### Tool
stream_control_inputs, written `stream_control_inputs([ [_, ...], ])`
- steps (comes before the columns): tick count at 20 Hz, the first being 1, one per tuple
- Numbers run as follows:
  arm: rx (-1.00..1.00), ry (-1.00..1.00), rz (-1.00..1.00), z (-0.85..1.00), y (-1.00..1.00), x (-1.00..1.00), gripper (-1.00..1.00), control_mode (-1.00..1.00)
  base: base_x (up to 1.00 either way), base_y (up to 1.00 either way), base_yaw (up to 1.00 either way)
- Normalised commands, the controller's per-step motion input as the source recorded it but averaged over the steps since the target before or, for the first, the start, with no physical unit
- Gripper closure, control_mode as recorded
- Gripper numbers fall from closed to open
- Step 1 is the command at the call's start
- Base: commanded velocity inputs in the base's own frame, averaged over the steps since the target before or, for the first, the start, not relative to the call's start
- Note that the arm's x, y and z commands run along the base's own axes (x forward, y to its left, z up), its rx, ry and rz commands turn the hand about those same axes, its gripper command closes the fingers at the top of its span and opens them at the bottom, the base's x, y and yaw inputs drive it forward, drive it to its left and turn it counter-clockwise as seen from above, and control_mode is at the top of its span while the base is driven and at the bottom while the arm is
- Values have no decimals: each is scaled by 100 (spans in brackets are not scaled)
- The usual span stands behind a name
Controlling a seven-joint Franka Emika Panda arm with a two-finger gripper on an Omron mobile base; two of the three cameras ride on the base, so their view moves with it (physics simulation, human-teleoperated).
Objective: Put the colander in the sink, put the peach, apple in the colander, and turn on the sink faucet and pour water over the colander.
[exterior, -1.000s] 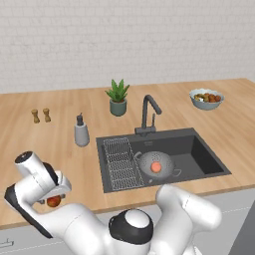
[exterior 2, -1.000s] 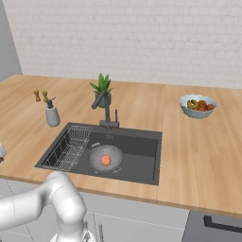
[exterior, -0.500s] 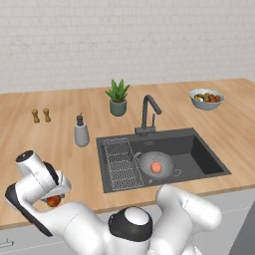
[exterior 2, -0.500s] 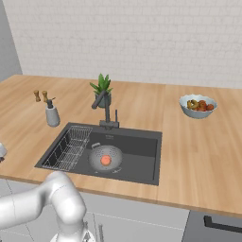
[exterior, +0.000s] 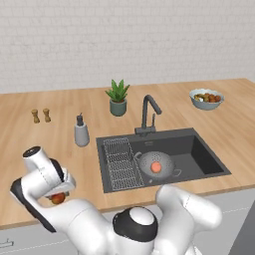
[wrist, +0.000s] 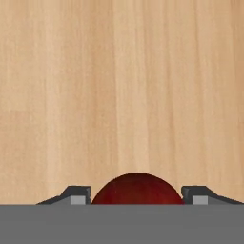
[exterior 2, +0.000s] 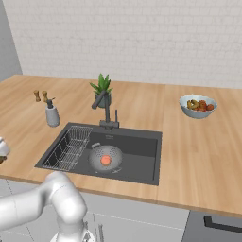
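The robot's hand (wrist: 137, 199) points down at the light wooden desk (wrist: 124, 86), and its two dark fingertips (wrist: 76, 195) stand on the two sides of the small round dark red apple (wrist: 137, 189), close against it, so the hand is closed on the apple. In the left base view the hand (exterior: 59, 195) is low over the front left part of the desk (exterior: 60, 149), near its front edge, and the apple (exterior: 58, 198) shows red just under it. Whether the apple rests on the wood or is a little above it, I cannot tell.

To the right of the hand, the large dark grey rectangular sink (exterior: 199, 154) is set in the middle of the desk. The round grey metal colander with small holes (exterior: 155, 163) stands inside the sink, near its middle, and the small pinkish-orange peach (exterior: 156, 167) lies in the colander. A flat wire grid rack (exterior: 120, 160) lies in the left part of the sink, just beside the colander. The tall dark grey faucet with an angled neck (exterior: 148, 113) rises at the back edge of the sink. A grey soap dispenser (exterior: 81, 131) stands left of the sink, and a pale blue-grey bowl of mixed fruit (exterior: 206, 98) stands near the back right corner of the desk.
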Motion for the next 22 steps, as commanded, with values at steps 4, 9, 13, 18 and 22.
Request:
stream_control_inputs([
  [4,10,0,0,38,-68,0,100,-100,0,0,0],
  [9,5,0,0,38,-81,4,100,-100,0,0,0],
  [13,0,0,0,21,-85,0,100,-100,0,0,0],
  [18,0,0,0,15,-87,10,100,-100,0,0,0],
  [22,0,-10,8,4,-83,6,100,-100,0,0,0],
])
